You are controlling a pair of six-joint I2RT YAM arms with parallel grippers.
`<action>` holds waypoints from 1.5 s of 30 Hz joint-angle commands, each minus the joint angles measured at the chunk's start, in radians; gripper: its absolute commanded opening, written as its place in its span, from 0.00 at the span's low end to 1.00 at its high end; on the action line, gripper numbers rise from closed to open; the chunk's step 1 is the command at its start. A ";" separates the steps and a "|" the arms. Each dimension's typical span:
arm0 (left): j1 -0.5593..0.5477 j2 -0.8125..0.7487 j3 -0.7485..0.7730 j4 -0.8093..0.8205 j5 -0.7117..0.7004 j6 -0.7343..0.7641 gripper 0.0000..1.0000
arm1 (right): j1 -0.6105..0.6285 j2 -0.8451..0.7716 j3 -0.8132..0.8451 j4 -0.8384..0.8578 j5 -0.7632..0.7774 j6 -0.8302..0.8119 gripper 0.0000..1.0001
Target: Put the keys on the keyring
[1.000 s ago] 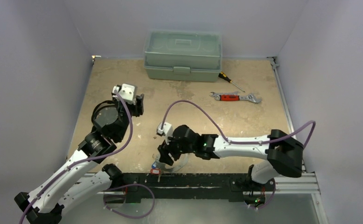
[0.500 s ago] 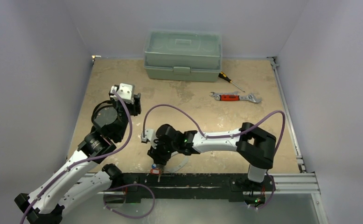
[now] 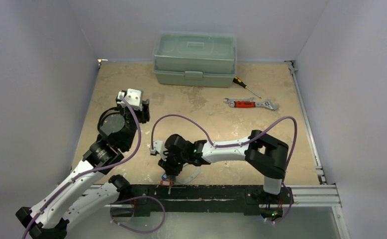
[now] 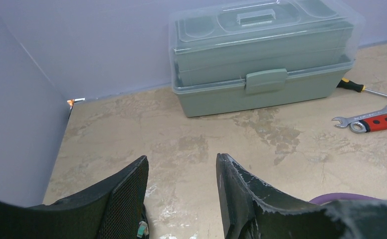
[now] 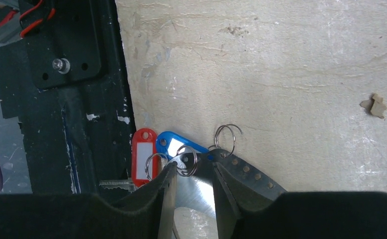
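Note:
The keys lie at the table's front edge: a red tag [image 5: 143,157] half over the black rail, its silver blade [image 5: 116,185] beside it, and a blue tag [image 5: 176,144] next to it. In the top view they sit at the rail [image 3: 166,181]. The keyring [image 5: 241,167] shows as a flat silver curved band with holes and small split rings [image 5: 229,137]; in the top view it curves right of the keys [image 3: 193,174]. My right gripper [image 5: 194,169] [image 3: 169,172] hovers over the band's end, jaws slightly apart. My left gripper [image 4: 181,164] [image 3: 144,110] is open and empty, above the table.
A green toolbox [image 3: 195,59] [image 4: 261,59] stands at the back. A red-handled wrench [image 3: 251,103] [image 4: 375,122] and a screwdriver [image 3: 245,86] lie right of it. The black mounting rail [image 5: 82,124] runs along the front edge. A small chip [image 5: 375,104] lies on the table.
My right arm has folded and lowered its gripper over the keys and the keyring's end. The left arm has barely moved.

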 commanded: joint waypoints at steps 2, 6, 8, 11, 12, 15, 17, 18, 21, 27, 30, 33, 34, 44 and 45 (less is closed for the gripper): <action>0.007 0.000 0.001 0.005 0.005 0.010 0.51 | 0.005 0.008 0.041 0.019 -0.042 0.000 0.35; 0.009 0.001 0.002 0.004 0.007 0.011 0.51 | 0.004 0.014 0.039 0.020 -0.058 0.004 0.34; 0.009 0.001 0.001 0.005 0.007 0.011 0.51 | 0.004 0.019 0.039 0.024 -0.067 0.008 0.31; 0.009 0.002 0.002 0.005 0.008 0.011 0.51 | 0.004 0.023 0.041 0.029 -0.087 0.010 0.29; 0.010 0.003 0.001 0.004 0.008 0.011 0.51 | 0.004 0.026 0.042 0.029 -0.094 0.011 0.28; 0.010 0.004 0.001 0.005 0.008 0.011 0.51 | 0.004 0.033 0.044 0.029 -0.104 0.011 0.25; 0.010 0.004 0.001 0.005 0.009 0.011 0.51 | 0.004 0.041 0.044 0.032 -0.107 0.010 0.24; 0.010 0.004 0.001 0.005 0.009 0.011 0.51 | 0.004 0.043 0.044 0.035 -0.108 0.011 0.22; 0.010 0.005 0.002 0.005 0.008 0.011 0.51 | 0.004 0.047 0.043 0.040 -0.112 0.011 0.15; 0.010 0.005 0.001 0.003 0.010 0.013 0.51 | 0.004 0.047 0.032 0.045 -0.109 0.006 0.00; 0.010 0.005 0.000 0.003 0.008 0.014 0.51 | 0.004 0.027 0.002 0.093 -0.090 0.006 0.00; 0.010 0.003 -0.001 0.003 0.012 0.014 0.51 | 0.004 -0.033 -0.065 0.178 -0.064 0.008 0.00; 0.010 0.000 0.000 0.004 0.017 0.014 0.51 | 0.004 -0.056 -0.086 0.200 -0.055 0.010 0.00; 0.011 -0.042 -0.023 0.038 0.143 0.031 0.50 | 0.012 -0.291 -0.271 0.406 -0.018 0.005 0.00; 0.011 -0.046 -0.024 0.041 0.159 0.031 0.50 | 0.012 -0.309 -0.286 0.420 -0.015 0.003 0.00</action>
